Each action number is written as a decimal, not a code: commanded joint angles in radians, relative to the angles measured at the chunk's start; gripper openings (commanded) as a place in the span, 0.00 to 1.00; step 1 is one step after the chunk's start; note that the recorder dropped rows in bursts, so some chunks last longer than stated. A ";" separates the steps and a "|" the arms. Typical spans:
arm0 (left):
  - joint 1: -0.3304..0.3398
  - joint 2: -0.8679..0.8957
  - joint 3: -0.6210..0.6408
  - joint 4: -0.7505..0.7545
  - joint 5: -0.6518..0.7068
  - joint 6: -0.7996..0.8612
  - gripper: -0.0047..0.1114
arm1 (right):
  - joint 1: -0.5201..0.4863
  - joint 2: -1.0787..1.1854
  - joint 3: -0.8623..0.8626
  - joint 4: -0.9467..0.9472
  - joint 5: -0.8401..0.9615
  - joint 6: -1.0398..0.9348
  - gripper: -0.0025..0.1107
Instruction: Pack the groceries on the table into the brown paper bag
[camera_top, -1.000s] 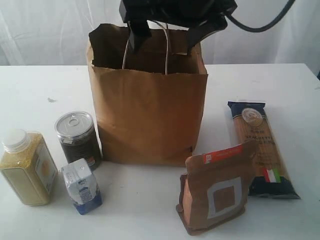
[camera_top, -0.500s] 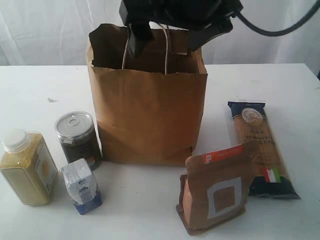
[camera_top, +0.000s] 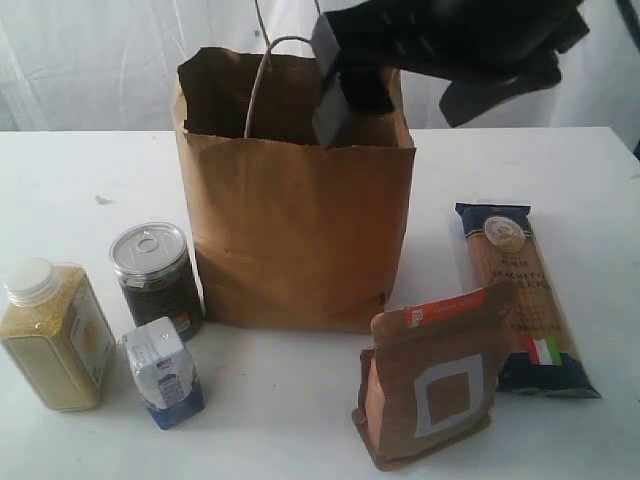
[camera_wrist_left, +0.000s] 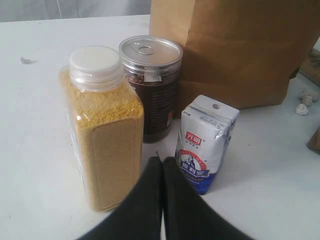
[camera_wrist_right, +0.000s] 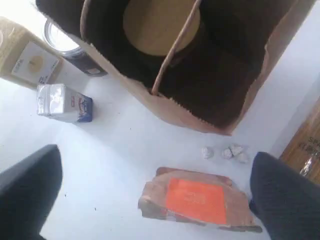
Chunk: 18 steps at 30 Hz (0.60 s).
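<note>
Table (camera_top: 80, 180): white, under both grippers, carrying every loose grocery.
Bag (camera_top: 300, 230): upright, mouth open, directly below right gripper (camera_top: 395, 115). Cord handle (camera_top: 262, 70) standing up beside its near finger.
Right gripper: jaws spread wide, nothing between them, hanging over bag's rim.
Left gripper (camera_wrist_left: 161, 167): fingers pressed together, empty, low over table.
Spaghetti (camera_top: 520, 300): flat, off to right gripper's outer side, apart from bag.
Pouch (camera_top: 435, 380): upright, orange strip up, below the gap between right gripper's jaws in the wrist view.
Bottle (camera_top: 55, 335): just ahead of left gripper, to one side of its tips.
Jar (camera_wrist_right: 160, 25): inside bag, tan lid up, beneath right gripper.
Can (camera_top: 152, 270): beyond bottle from left gripper, close by bag.
Carton (camera_top: 165, 372): just ahead of left gripper, beside bottle.
Progress, judged: one packed, five left on table; pouch likely next.
Doing it well: rise clear of handle before swinging away. Descend squarely over pouch and close across its thin faces near the top fold. Squeeze gently; soft, probably easy to topple.
</note>
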 joint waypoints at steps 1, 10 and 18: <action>0.003 -0.005 0.003 -0.005 0.004 0.000 0.04 | 0.001 -0.089 0.080 0.010 -0.003 -0.011 0.73; 0.003 -0.005 0.003 -0.005 0.004 0.000 0.04 | 0.001 -0.294 0.215 0.049 -0.003 -0.011 0.29; 0.003 -0.005 0.003 -0.005 0.004 0.000 0.04 | 0.001 -0.413 0.317 -0.005 -0.003 0.023 0.25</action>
